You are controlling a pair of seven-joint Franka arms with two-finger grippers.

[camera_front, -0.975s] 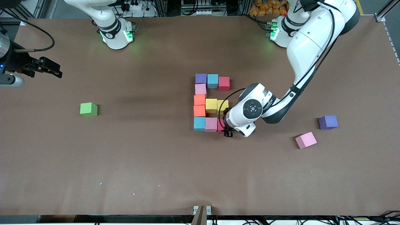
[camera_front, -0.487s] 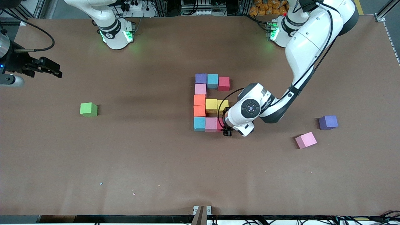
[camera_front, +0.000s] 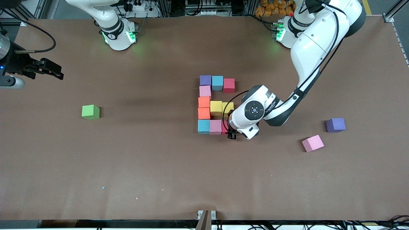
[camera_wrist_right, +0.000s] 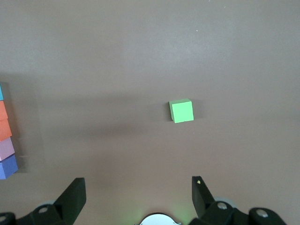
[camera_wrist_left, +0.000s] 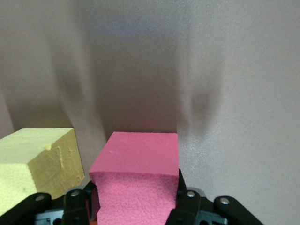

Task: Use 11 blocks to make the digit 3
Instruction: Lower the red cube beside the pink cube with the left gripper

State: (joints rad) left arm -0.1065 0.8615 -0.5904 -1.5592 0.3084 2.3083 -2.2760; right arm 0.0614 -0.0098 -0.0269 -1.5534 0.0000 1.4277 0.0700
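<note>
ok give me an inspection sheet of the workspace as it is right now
surface: brown table, a few tiny specks near the front edge
job's things: ten blocks set touching in a figure; purple block, blue block and red block form the row farthest from the front camera; an eleventh block, red, is in the left claw at the nearest row
clutter: green cube toward the right arm's end; loose purple cube and loose pink cube toward the left arm's end
grippers: left claw shut on the eleventh block; right claw open, waiting
cables: black cable on the right arm
surroundings: equipment and wiring past the table edge
</note>
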